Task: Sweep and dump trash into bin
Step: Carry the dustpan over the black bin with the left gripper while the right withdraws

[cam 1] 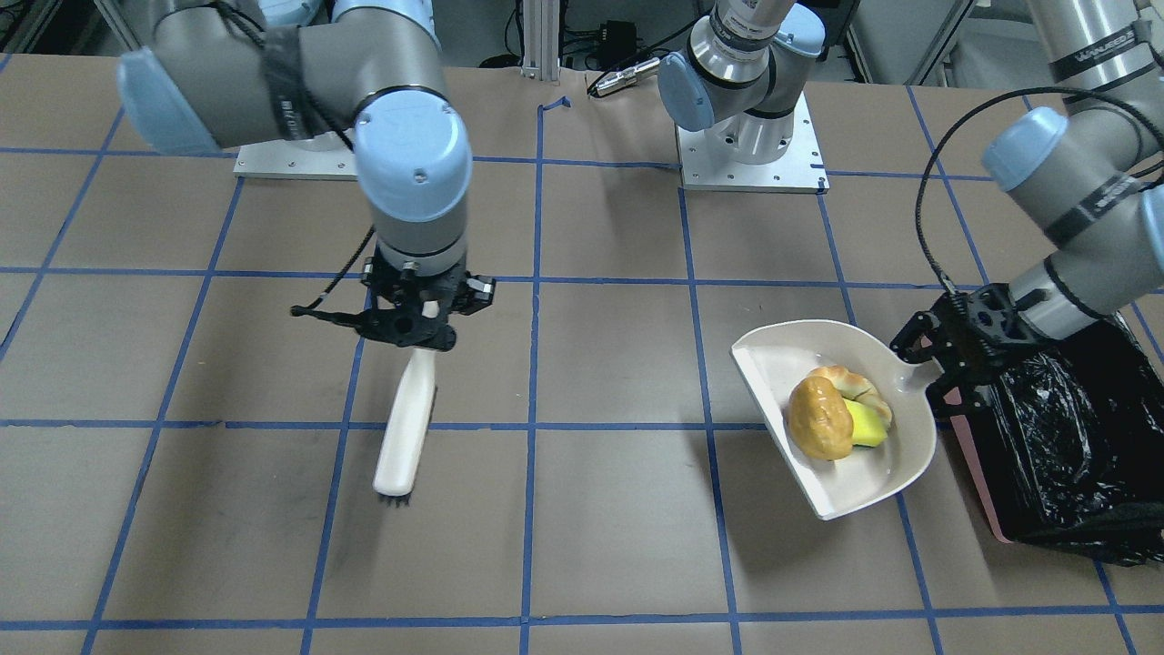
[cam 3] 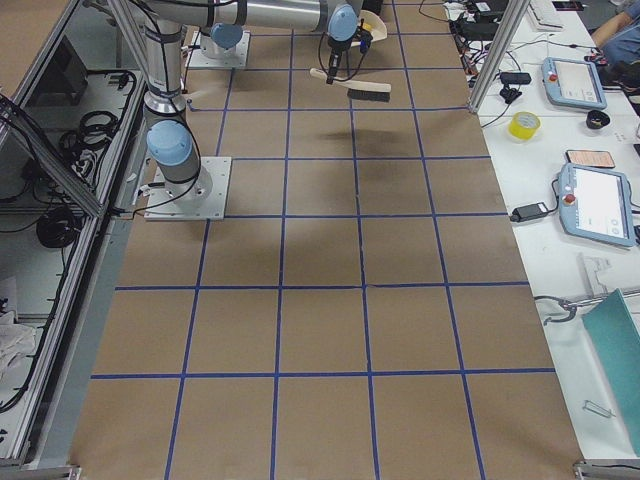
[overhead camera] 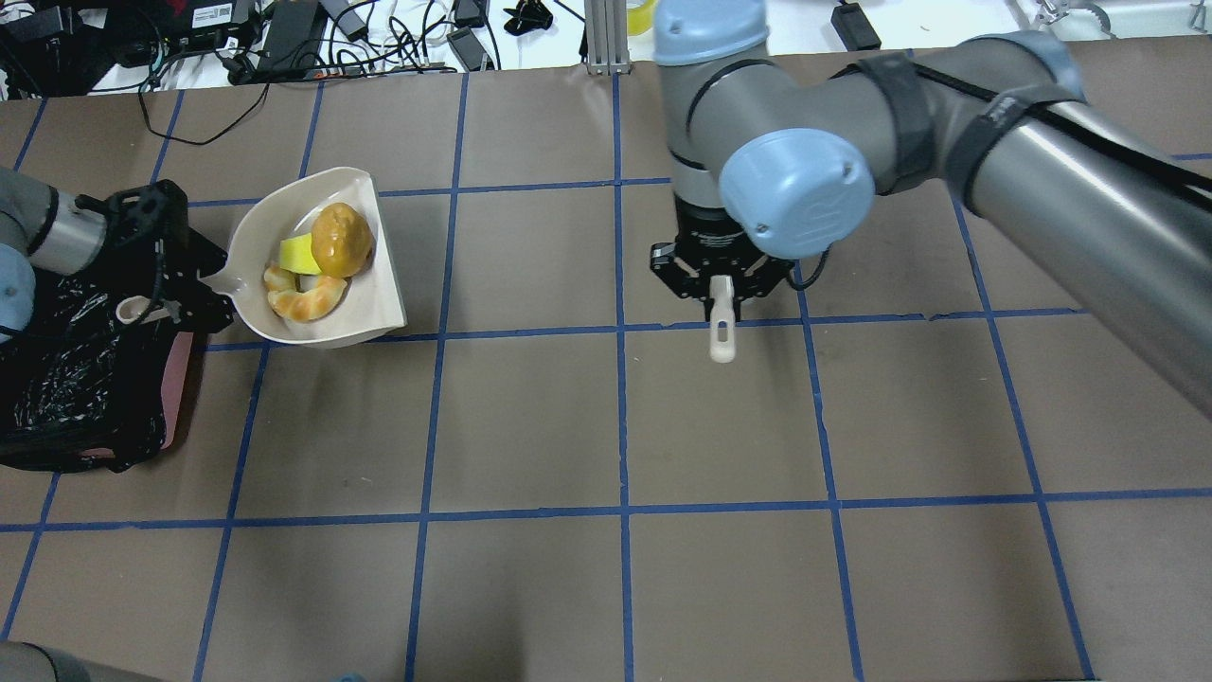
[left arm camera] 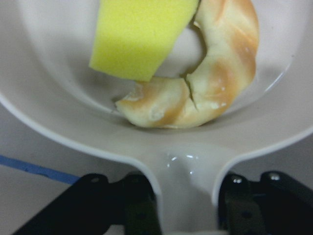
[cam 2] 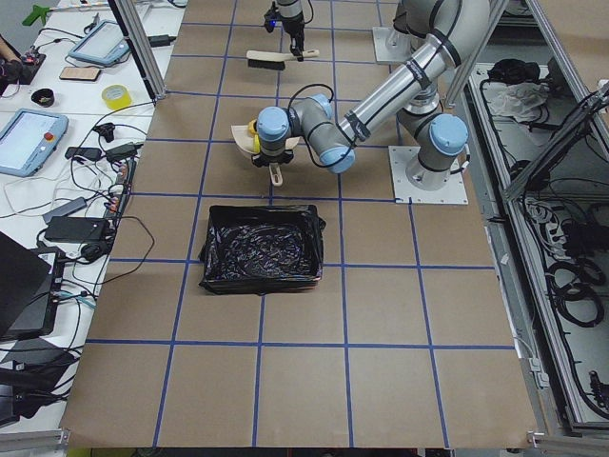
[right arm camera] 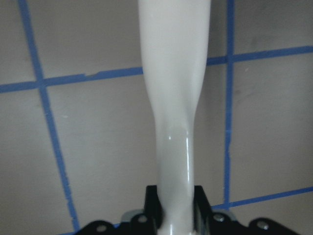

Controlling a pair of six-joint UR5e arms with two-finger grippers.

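A brown paper-covered table (cam 1: 618, 509) marked with a grid of blue tape, with two robot arms reaching over it.

The left gripper (cam 1: 929, 368) is clamped on the handle of a beige dustpan (cam 1: 773, 364); the left wrist view shows a black finger (left arm camera: 139, 205) pressed against each side of the handle. All three pieces of trash lie in the pan, touching one another: a glossy golden-brown lump (cam 1: 818, 418), a yellow sponge (cam 1: 868, 426) and a croissant (cam 1: 855, 382). From the front the lump covers most of the sponge. The wrist camera shows only the sponge and the croissant, the lump being out of its frame. Whether the pan rests on the table or is held just above it is hard to tell.

The bin (cam 1: 978, 464) – pink, lined with a crinkled black bag – stands just beside the pan, at its handle end. The handle tip and the gripper sit over the bin's near edge. The front view cuts the bin off at its right edge; the left side view shows it whole, with only black plastic visible inside.

Well apart, the right gripper (cam 1: 420, 318) is closed on the handle of a white brush (cam 1: 407, 428), held clear of the table. From the front only a dark fringe of bristles shows at the far tip.
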